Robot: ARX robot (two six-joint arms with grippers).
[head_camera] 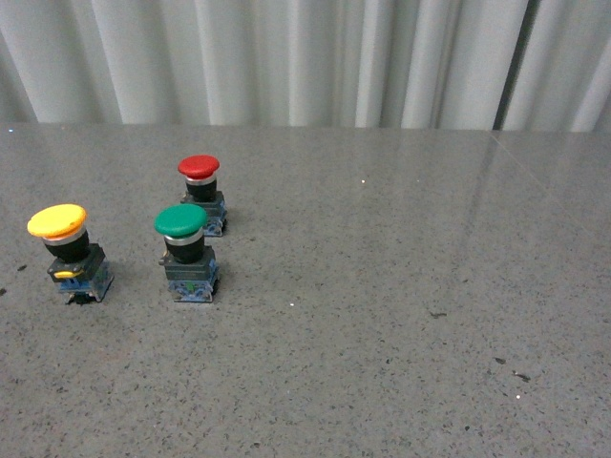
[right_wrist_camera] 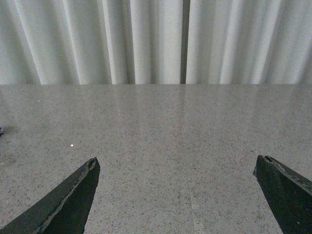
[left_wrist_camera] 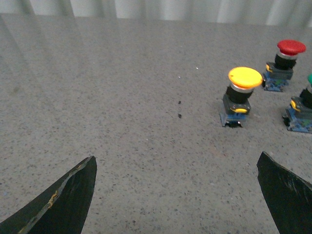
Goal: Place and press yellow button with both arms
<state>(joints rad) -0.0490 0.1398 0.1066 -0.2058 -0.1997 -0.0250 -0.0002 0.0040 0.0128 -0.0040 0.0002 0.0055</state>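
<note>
Since neither arm shows in the front view, I read the layout there first. The yellow button (head_camera: 69, 252) stands upright on its base at the far left of the frame, about mid-height, with its cap on top. The green button (head_camera: 186, 253) sits near it to the right. The red button (head_camera: 201, 195) is further up the frame, behind the green one. The rest of the grey surface (head_camera: 401, 324), centre and right, carries none of the buttons.

In the left wrist view the left jaws are spread wide with nothing between them, both dark tips hanging over bare surface. The yellow button (left_wrist_camera: 240, 97) lies well ahead of them. It is not on the line through the middle of the gap but off toward this finger (left_wrist_camera: 285, 187). Its long axis is vertical, so I judge a grasp has to close across the black body under the cap. The red button (left_wrist_camera: 285, 63) and the green button (left_wrist_camera: 303, 108) stand beyond it on that same side, close enough to crowd a wide approach.

In the right wrist view the right jaws are also wide apart and hold nothing. Only surface and the pale curtain (right_wrist_camera: 146, 39) show ahead, and no button is in sight.

I take the left arm to be the nearer one. Its coming move turns on shifting sideways until the button is centred in the gap.
</note>
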